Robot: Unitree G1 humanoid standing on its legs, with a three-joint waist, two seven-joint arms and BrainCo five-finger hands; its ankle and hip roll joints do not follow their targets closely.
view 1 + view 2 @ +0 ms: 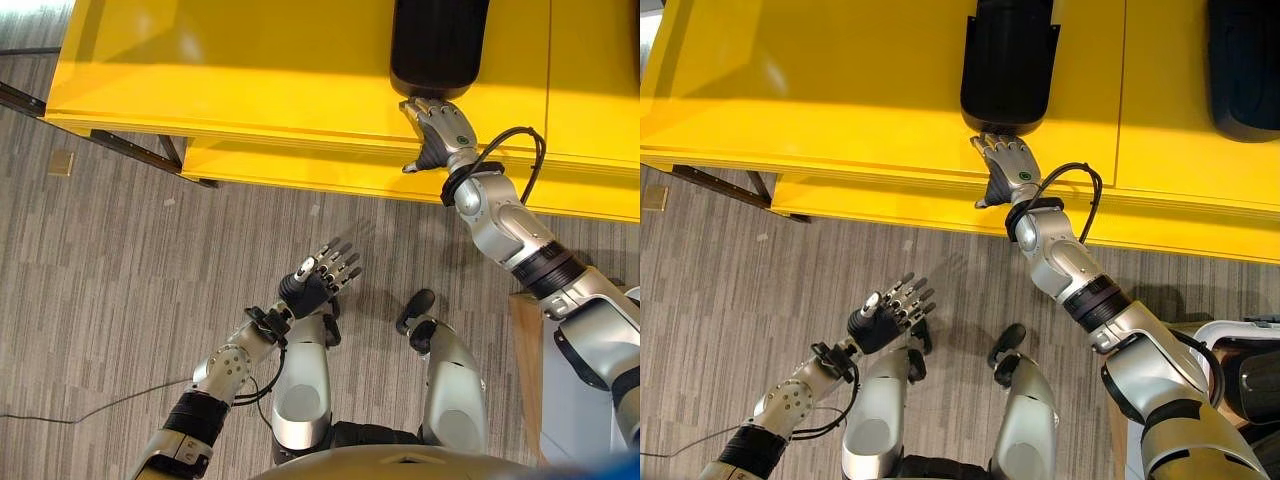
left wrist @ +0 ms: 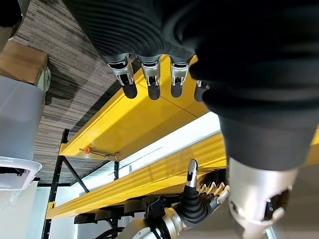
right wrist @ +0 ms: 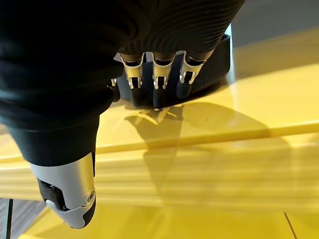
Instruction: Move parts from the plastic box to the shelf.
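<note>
The black part [image 1: 1006, 65] is a smooth, dark, elongated moulding with a rounded near end, lying flat on the yellow shelf [image 1: 250, 80] at the top centre of the right eye view; its far end is cut off by the frame's upper edge. The right hand [image 1: 1008, 165] reaches up from the lower right and lies at the shelf's front edge, its straight fingers touching the part's rounded end — the wrist view shows the fingertips [image 3: 157, 99] against the dark shape, not curled round it. A second black part [image 1: 1244, 70] sits in the upper right corner, cropped at the frame's edge. The left hand [image 1: 318, 280] hovers in the lower centre above the floor, fingers spread and relaxed, holding nothing. The shelf has a lower yellow tier just beneath its front edge and dark metal legs at the left. Below it runs grey striped carpet [image 1: 120, 300], with a small tan square [image 1: 61, 163] lying at the left.
</note>
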